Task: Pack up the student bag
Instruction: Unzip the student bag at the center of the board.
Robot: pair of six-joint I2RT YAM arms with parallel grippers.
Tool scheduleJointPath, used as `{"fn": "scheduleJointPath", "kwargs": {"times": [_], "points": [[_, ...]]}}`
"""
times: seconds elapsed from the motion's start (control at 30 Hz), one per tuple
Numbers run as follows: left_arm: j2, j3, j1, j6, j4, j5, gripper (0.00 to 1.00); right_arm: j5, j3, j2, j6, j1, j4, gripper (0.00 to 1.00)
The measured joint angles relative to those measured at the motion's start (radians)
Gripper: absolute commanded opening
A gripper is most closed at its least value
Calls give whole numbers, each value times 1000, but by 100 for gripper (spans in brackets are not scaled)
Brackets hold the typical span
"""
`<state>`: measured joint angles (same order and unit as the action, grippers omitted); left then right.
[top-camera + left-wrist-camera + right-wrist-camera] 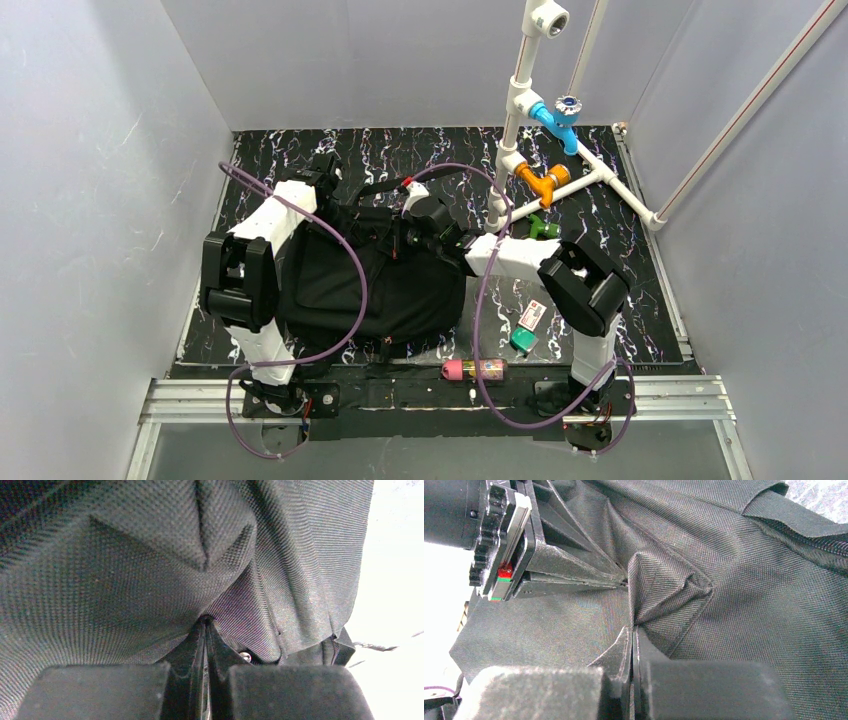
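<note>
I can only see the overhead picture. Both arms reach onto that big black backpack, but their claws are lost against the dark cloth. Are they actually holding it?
Observer: Yes for the left one. Its wrist camera shows the left gripper shut on a fold of the student bag.
Operator: And the right one?
Observer: The right wrist camera shows the right gripper shut on a puckered ridge of the same fabric, with the left gripper's tips meeting that ridge from the other side.
Operator: Is the bag open?
Observer: I cannot tell. The right wrist view shows only a zipper running along the cloth at upper right.
</note>
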<state>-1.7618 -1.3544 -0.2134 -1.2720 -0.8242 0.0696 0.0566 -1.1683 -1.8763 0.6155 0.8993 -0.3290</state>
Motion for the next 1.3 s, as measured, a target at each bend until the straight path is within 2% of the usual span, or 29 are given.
{"fn": "scheduleJointPath", "kwargs": {"times": [0.07,0.17,0.3,0.4,0.5,0.83,0.97,1.07,1.23,1.3], "points": [[0,-2,-3,16,3,-3,0,-9,0,6,1,3,13,27],[13,8,-5,62,45,-10,0,-15,-3,24,8,5,64,50],[95,93,-5,130,160,14,0,-16,-82,38,13,3,178,68],[147,132,-5,161,216,48,0,-19,-164,36,12,0,247,70],[176,160,-5,182,254,79,0,-34,-275,10,13,-2,319,69],[249,229,-1,213,302,116,0,-161,-518,-172,14,1,572,71],[251,243,-3,214,309,136,0,-238,-552,-206,7,20,646,56],[252,256,-3,214,308,148,0,-291,-552,-206,3,29,664,31],[286,285,-6,224,289,153,0,-305,-555,-207,4,39,666,1],[310,294,-10,228,285,156,0,-307,-565,-212,5,42,668,1]]}}
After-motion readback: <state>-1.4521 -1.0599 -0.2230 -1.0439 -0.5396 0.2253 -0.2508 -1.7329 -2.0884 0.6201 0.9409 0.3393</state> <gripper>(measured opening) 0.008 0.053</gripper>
